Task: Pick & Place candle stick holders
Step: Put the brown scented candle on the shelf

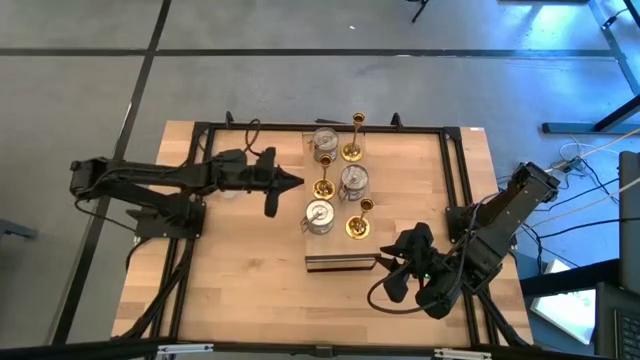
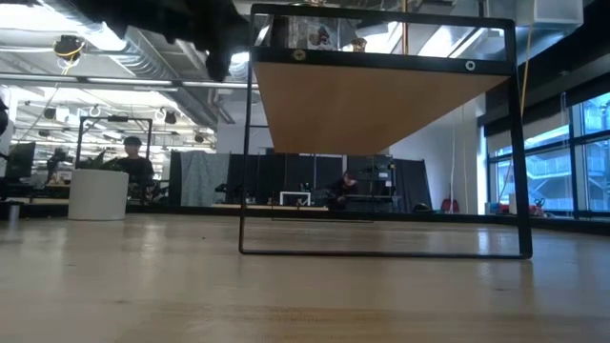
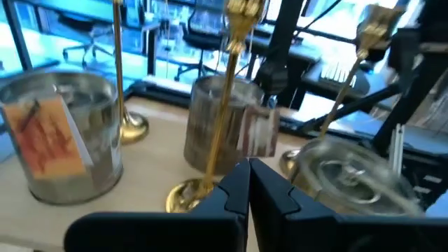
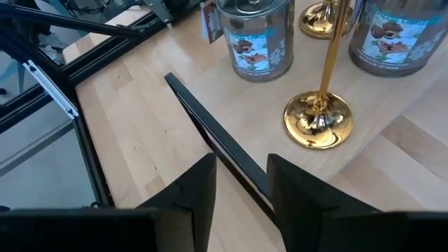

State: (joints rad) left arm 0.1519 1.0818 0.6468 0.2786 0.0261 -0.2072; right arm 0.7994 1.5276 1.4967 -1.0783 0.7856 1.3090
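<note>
I've got the candle stick holders bunched in the middle of the table [image 1: 240, 300], just above centre frame in the high view: three gold sticks and three silvery cups, all upright. My left gripper [image 1: 290, 181] comes in from frame left, fingers pressed together, nothing in them, its tip pointing right at the middle gold stick [image 1: 323, 186], which stands just beside it. In the left wrist view that gold stick [image 3: 227, 105] rises straight ahead of the closed fingertips [image 3: 241, 183], its long axis vertical, base just beyond them, with silvery cups on either side. So the left is the nearer arm for that stick, I reckon, but those fingers must part first. My right gripper [image 1: 395, 268] sits lower right, fingers apart and empty, over the end of the dark bar [image 1: 340, 263]; in its wrist view the lower gold stick [image 4: 318, 115] stands just ahead, past the bar [image 4: 217, 150]. That one lies nearer the right arm, up-frame from it.
</note>
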